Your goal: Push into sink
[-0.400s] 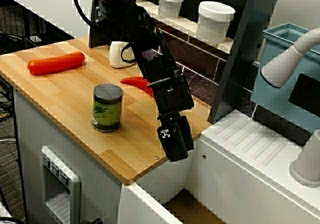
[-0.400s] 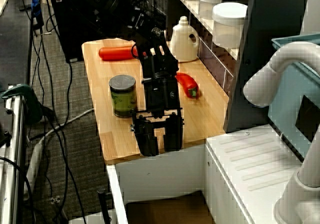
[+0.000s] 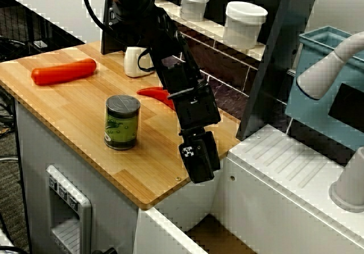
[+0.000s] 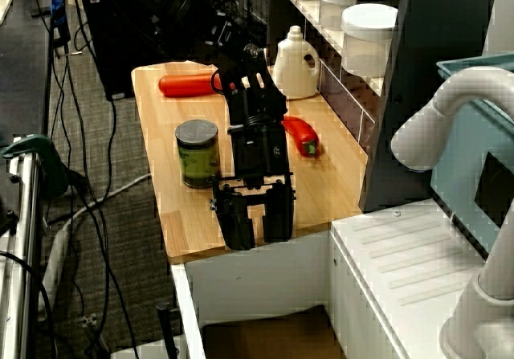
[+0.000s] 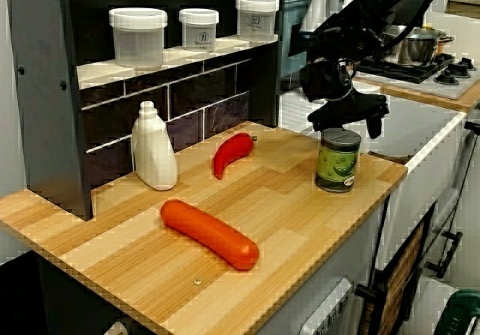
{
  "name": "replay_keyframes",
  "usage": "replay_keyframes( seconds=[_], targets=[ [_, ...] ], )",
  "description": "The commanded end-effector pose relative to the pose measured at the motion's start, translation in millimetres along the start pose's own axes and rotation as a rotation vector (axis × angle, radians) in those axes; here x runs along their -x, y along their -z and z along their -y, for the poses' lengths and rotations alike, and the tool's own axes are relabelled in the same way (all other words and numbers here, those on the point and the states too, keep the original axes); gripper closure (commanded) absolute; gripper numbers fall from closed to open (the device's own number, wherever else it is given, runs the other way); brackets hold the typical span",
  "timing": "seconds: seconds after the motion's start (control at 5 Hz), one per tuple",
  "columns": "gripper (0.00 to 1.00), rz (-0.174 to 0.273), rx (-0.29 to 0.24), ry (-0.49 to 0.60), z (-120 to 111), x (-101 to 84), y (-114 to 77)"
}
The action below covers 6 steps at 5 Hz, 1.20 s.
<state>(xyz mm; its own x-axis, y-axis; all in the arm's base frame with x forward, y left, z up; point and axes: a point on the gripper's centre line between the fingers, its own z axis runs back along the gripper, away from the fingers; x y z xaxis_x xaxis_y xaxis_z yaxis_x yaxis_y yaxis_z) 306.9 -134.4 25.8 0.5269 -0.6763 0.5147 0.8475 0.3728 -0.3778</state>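
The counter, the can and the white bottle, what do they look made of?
Counter: pale wood or wood-look laminate, showing plank strips and grain. Can: probably metal, with a dull grey ridged lid and glossy green label. Bottle: seemingly plastic, opaque white with a soft sheen.

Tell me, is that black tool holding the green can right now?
No. The tool hangs open and empty over the counter's edge, while the green can stands upright on the wooden counter beside the arm, untouched.

Sink: white plastic toy-kitchen basin, rectangular well sunk below the wooden counter's end. Brownish floor, white walls. Ribbed white drainboard rim alongside, level and bare. Only part of the well in view.
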Motion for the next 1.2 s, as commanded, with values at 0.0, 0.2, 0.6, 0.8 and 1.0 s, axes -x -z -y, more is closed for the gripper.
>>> replay_keyframes(
  seconds=[0.0,0.2,0.6,0.8,1.0],
  targets=[
    [0.0,0.05,0.051,0.001,46,-6.4,-45.7],
    [0.0,0.065,0.074,0.026,77,-11.4,-64.8],
    [0.0,0.064,-0.013,0.098,80,-1.0,-78.0],
    [0.0,0.084,-0.126,0.177,74,8.9,-93.2],
    [0.0,0.086,-0.17,0.241,76,16.1,-110.0]
  ],
)
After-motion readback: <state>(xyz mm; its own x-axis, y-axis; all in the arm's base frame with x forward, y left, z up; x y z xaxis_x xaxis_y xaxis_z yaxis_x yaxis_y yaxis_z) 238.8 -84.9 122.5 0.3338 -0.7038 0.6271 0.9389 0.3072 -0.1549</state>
